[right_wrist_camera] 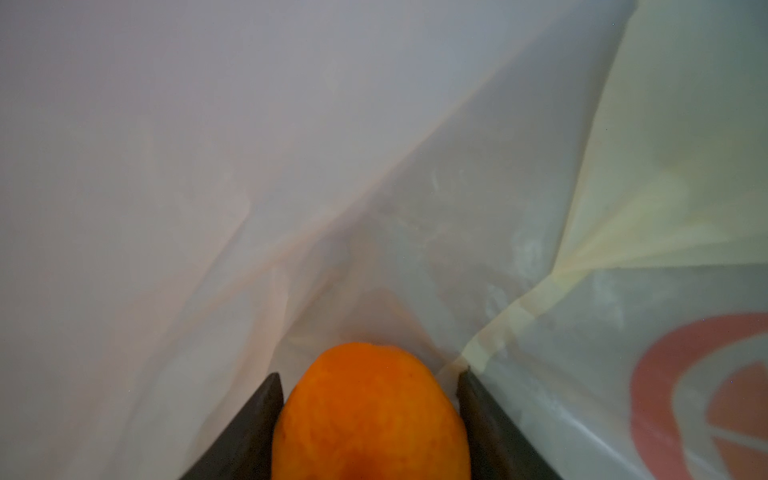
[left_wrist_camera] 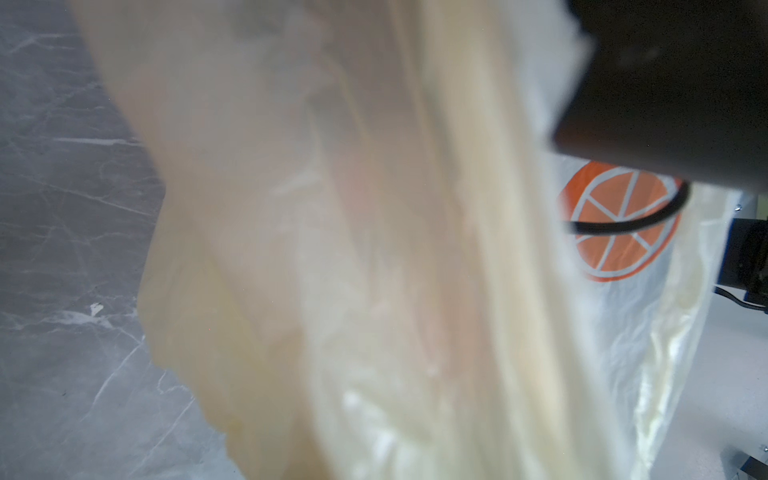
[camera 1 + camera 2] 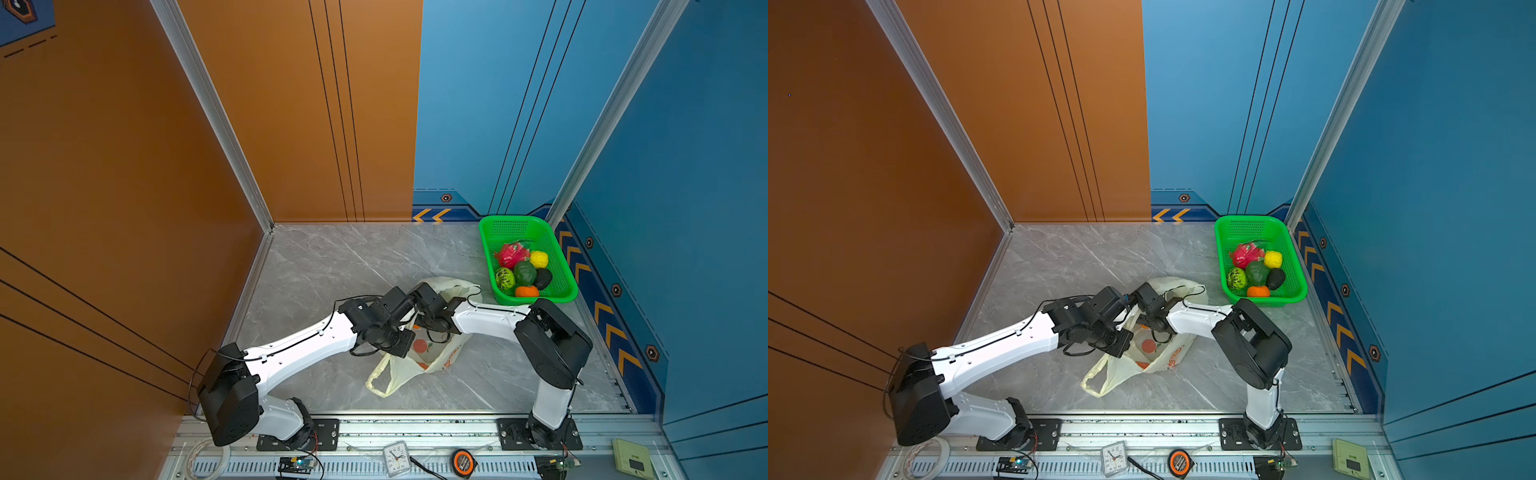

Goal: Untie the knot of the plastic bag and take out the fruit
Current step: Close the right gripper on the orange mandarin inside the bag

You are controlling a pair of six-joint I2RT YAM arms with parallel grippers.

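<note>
The pale cream plastic bag lies mid-table in both top views, one handle loop lying loose toward the front edge. The knot is out of view. My left gripper is at the bag's rim, shut on the plastic bag; the film covers its jaws in the left wrist view. My right gripper is inside the bag, its two dark fingers pressed against the sides of an orange fruit. More fruit sits in the basket: a dragon fruit, a yellow one and an avocado.
The green perforated basket stands at the back right corner against the blue wall. An orange wall bounds the left side. A clock, a tape measure and a pale green box lie on the front rail.
</note>
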